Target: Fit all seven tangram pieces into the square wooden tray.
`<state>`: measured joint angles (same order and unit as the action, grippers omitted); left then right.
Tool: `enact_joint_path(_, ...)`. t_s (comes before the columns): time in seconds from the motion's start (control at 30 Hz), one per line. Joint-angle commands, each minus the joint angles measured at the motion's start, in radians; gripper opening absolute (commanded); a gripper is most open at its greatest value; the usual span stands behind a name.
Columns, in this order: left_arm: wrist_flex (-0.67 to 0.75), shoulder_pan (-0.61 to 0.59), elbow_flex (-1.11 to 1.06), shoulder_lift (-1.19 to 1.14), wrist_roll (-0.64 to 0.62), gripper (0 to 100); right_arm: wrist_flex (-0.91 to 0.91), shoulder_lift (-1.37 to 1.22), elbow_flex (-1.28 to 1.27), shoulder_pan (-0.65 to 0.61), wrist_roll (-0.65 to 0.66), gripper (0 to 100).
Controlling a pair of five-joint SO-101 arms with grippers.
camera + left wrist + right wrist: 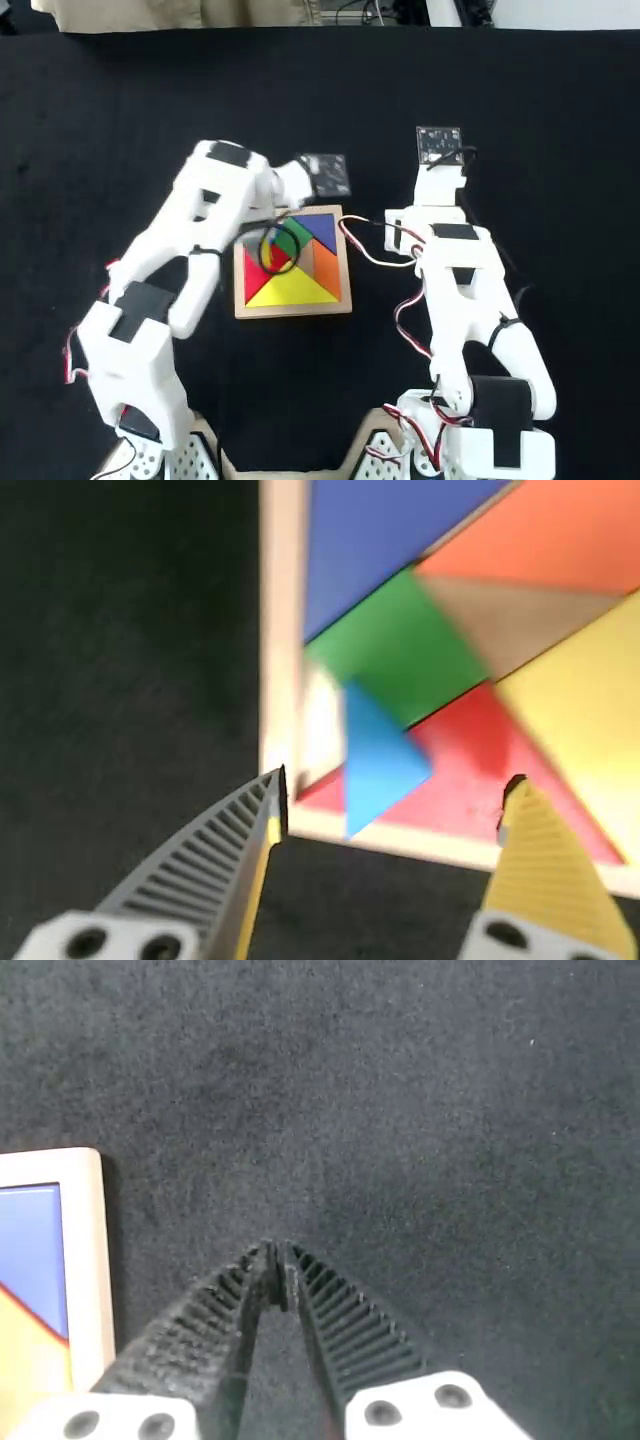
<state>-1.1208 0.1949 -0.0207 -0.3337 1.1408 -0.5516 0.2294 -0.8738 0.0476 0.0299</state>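
Left wrist view tells the story: my left claw [396,780] is wide open with nothing in it, hanging over one rim of the tray [280,630], and the little blue triangle [380,755] sits just past the fingertips, in line with the gap. It isn't seated. It's lying cocked on top of the green piece [400,650] and the red piece [470,770], with a pale bare patch [320,725] between it and the rim, and I reckon that's where it goes. Its long edge runs along the rim, so my fingers stand one each side of its short width, which is the grip I'd want: close, then nudge it toward the rim. The risk is that it skates over the red piece instead of dropping in. My right claw [275,1260] is pinched shut on nothing over bare counter [400,1110] off the tray's other side, well apart from the triangle, so the left arm's clearly nearer. The other pieces look flat, so I'd call it nearly done.
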Motion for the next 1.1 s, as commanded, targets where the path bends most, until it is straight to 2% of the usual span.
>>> enact_joint_path(0.0, 0.012, -0.07, 0.065, 0.009, 0.02, 34, 0.015, -0.001, 0.062, 0.012, 0.011, 1.2)
enact_joint_path(0.1, 0.012, -0.077, 0.059, 0.002, 0.046, 34, 0.015, -0.001, 0.062, 0.011, 0.011, 1.2)
enact_joint_path(0.2, 0.086, -0.076, 0.07, -0.06, 0.041, 34, 0.015, -0.001, 0.062, 0.011, 0.011, 1.2)
enact_joint_path(0.33, 0.172, -0.076, 0.085, -0.132, -0.028, 34, 0.015, -0.001, 0.061, 0.012, 0.011, 1.2)
enact_joint_path(0.6, -0.031, -0.076, 0.28, -0.153, -0.051, 34, 0.017, -0.001, 0.062, 0.009, 0.011, 1.2)
enact_joint_path(0.83, -0.049, -0.064, 0.294, -0.152, -0.051, 34, 0.015, -0.001, 0.062, 0.012, 0.012, 1.2)
enact_joint_path(1.07, -0.141, -0.038, 0.369, -0.121, -0.084, 34, 0.015, -0.001, 0.064, 0.009, 0.012, 1.2)
